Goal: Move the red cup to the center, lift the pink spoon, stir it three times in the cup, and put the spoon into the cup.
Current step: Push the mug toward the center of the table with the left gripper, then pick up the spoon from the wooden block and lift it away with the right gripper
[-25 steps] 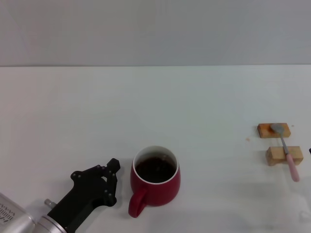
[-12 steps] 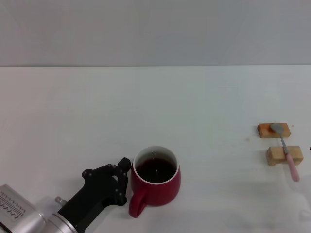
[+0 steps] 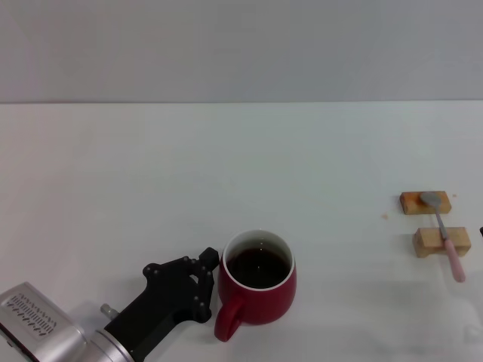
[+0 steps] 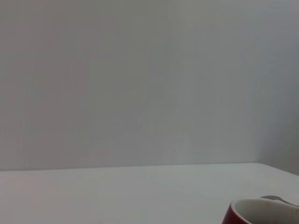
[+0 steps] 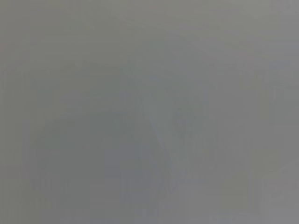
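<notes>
The red cup stands upright near the table's front, about at the middle, with dark liquid inside and its handle toward the front left. My left gripper is against the cup's left side, touching it. The cup's rim also shows in the left wrist view. The pink spoon lies far right across two small wooden blocks, bowl on the far block, pink handle pointing to the front. My right gripper is out of view, and the right wrist view shows only plain grey.
The white table stretches back to a grey wall. The two wooden blocks sit close to the table's right side. Open table surface lies between the cup and the blocks.
My left gripper has moved to the right and reached the cup. The cup has slid to the right and slightly toward the front with it. The spoon and blocks have not moved.
</notes>
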Robot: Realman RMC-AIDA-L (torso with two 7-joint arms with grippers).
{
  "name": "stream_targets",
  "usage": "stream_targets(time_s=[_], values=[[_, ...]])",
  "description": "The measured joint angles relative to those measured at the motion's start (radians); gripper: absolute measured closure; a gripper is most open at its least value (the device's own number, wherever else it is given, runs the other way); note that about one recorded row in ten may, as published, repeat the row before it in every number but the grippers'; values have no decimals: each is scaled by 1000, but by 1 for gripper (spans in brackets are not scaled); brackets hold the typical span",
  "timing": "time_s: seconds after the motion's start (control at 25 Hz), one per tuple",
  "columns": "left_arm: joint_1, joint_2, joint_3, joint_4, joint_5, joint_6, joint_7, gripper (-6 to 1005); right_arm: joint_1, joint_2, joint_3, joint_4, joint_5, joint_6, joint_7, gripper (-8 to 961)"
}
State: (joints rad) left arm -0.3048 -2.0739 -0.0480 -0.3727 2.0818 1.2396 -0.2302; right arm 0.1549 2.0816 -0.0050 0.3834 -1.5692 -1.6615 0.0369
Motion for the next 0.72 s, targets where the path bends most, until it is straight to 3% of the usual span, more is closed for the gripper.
stream_targets(time_s=[0.24, 0.52, 0.56, 0.72], values=[[22, 6, -43, 15, -6, 7, 7, 1001, -1, 0, -2, 0, 0, 0, 0, 317], [97, 11, -167, 70, -7, 73, 8, 1001, -3, 0, -5, 0, 0, 0, 0, 317], [152, 13, -270, 111, -8, 135, 8, 1001, -1, 0, -5, 0, 0, 0, 0, 317], [171, 15, -313, 135, -8, 162, 8, 1001, 4, 0, -6, 0, 0, 2, 0, 317]])
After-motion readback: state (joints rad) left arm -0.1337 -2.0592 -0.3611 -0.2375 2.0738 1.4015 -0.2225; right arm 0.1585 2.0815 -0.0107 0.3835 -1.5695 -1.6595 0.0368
